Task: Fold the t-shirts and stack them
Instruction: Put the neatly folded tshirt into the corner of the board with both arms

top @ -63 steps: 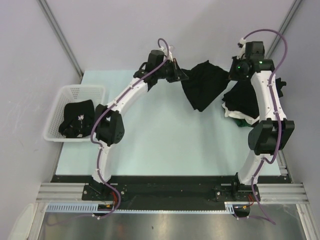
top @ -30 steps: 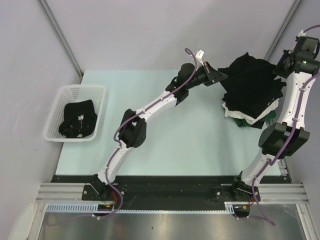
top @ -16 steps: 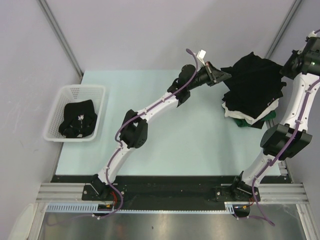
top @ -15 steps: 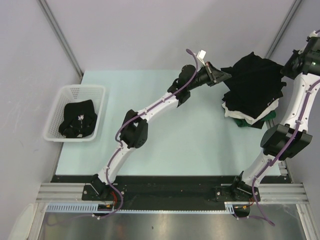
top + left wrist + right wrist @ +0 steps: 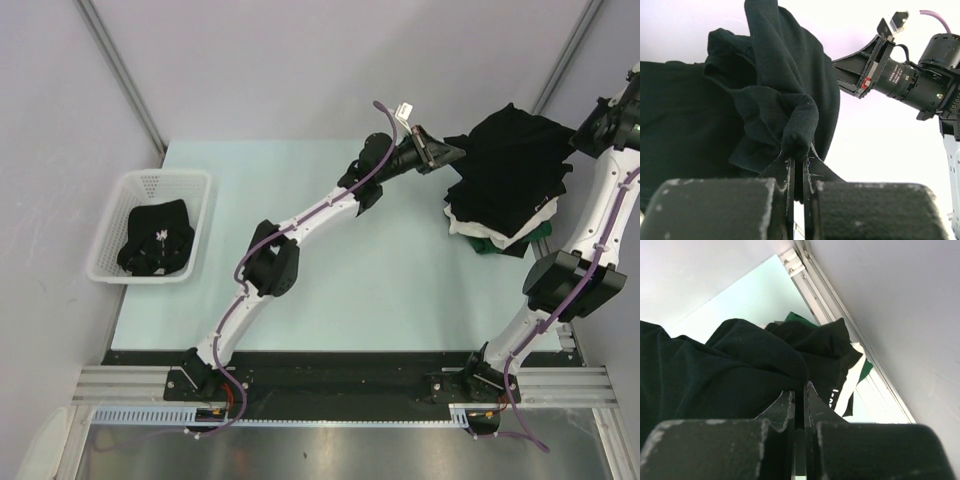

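Presently my left claw (image 5: pixel 799 150) and right claw (image 5: pixel 799 390) clamp the limp black cloth t-shirt (image 5: pixel 515 160); uneven release could skew the folded black, white and green shirt stack (image 5: pixel 470 226) beneath.

Overhead view: you've got soft, even light from above — just faint shadows on the table (image 5: pixel 400 285), sharp corner to corner.
Steel strip (image 5: pixel 330 455): mild sheen along the bottom edge.
Left wrist view: your background is blown out white, and the black t-shirt (image 5: pixel 690 125) swallows most fold detail.
Right wrist view: dimmer — the near foreground at the bottom is blurry.
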`<state>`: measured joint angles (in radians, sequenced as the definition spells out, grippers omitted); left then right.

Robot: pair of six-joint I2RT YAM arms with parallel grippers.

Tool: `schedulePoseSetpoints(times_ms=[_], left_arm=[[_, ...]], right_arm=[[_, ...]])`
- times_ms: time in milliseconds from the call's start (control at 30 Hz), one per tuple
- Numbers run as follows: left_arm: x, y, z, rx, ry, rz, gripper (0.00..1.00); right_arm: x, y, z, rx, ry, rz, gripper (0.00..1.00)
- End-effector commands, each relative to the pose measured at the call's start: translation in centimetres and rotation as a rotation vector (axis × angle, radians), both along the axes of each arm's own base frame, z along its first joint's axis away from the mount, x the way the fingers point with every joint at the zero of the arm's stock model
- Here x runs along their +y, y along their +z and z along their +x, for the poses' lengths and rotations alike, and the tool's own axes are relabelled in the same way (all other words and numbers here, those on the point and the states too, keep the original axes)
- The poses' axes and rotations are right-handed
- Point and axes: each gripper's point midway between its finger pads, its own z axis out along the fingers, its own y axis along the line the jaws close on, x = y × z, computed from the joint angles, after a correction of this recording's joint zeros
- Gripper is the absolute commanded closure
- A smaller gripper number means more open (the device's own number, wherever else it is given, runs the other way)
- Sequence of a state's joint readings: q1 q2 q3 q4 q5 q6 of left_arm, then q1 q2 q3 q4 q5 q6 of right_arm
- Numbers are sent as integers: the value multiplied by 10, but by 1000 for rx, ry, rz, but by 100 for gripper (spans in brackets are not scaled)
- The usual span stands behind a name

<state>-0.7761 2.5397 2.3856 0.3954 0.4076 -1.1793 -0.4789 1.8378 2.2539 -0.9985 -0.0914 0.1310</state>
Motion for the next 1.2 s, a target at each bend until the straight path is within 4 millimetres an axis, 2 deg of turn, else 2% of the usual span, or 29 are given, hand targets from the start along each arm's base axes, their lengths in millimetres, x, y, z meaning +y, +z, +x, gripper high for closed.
schedulePoseSetpoints(times_ms=[0, 167, 433, 600, 900, 1167], left_arm=[[3, 7, 1, -18, -31, -55, 100], [-4, -14, 1, 17, -49, -42, 100], [-10, -41, 5, 55, -54, -24, 100], [-13, -52, 6, 77, -57, -21, 100], [-17, -70, 9, 109, -51, -32, 100], [-18, -85, 10, 130, -54, -24, 100]], right_arm=[[-49, 26, -16, -58, -174, -128, 100], [-60, 20, -22, -20, -228, -159, 100], [-80, -18, -22, 95, -294, -168, 100], [-92, -49, -31, 184, -343, -161, 100], [-110, -79, -43, 238, -394, -113, 100], [-121, -106, -41, 301, -410, -107, 100]])
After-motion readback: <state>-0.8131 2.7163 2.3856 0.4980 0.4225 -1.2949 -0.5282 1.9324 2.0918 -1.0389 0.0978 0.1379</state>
